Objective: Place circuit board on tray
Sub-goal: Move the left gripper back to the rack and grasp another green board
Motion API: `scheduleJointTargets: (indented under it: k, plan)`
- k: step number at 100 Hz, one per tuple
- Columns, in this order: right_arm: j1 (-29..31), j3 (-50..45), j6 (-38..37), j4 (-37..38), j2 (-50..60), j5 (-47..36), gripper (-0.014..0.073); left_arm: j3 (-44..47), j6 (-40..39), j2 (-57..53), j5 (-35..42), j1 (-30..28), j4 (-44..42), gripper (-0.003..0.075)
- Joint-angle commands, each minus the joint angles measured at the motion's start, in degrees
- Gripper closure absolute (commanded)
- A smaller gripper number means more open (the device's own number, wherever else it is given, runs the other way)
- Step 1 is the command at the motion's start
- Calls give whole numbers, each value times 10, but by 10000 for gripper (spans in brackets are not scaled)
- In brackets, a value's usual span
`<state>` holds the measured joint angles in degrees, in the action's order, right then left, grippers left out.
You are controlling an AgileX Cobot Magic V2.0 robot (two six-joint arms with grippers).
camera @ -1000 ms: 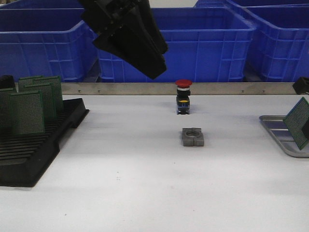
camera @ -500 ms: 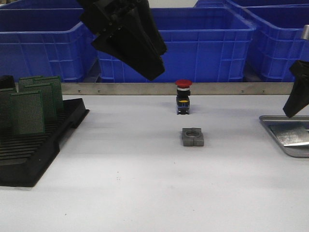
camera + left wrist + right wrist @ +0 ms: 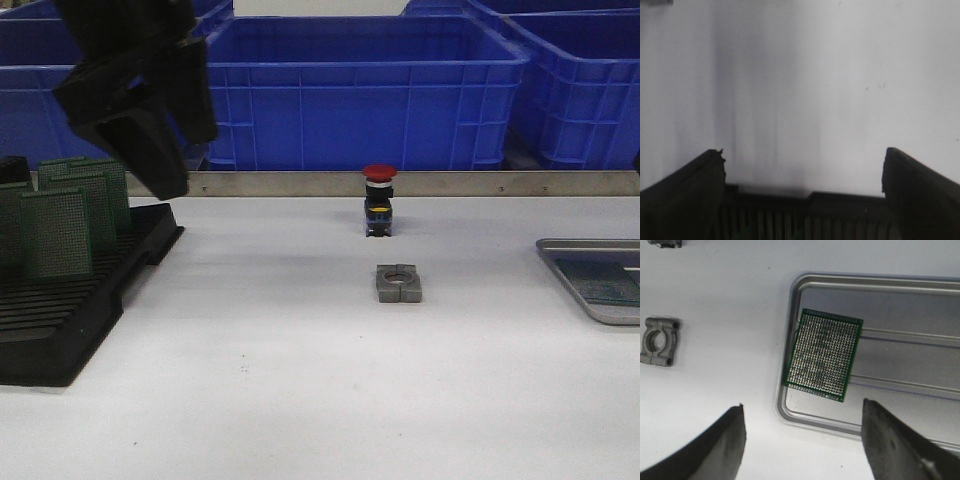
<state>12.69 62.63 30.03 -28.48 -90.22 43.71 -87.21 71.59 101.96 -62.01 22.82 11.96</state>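
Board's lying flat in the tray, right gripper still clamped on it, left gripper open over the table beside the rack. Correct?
Not quite. The right gripper is open and clear of the board; the right wrist view shows its fingers spread apart with nothing between them. The rest holds: the board lies flat in the tray, and the left gripper is open over the table beside the rack.

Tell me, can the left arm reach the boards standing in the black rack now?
Probably yes: the left gripper is open just beside the rack, and nothing lies between it and the upright boards.
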Motion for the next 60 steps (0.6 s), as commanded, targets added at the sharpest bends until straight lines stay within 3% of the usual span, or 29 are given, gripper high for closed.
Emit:
scheduleJointTargets:
  k: [1,36,60]
  plan:
    - [2,19,-1,-8,34,-5,88,-17,-29,-25,14,-28,-16,121]
    - [2,19,-1,-9,36,-8,88,-17,-36,-25,-12,-164,-16,121]
    - [2,19,-1,-9,36,-10,88,-15,-35,-23,-13,-183,-17,121]
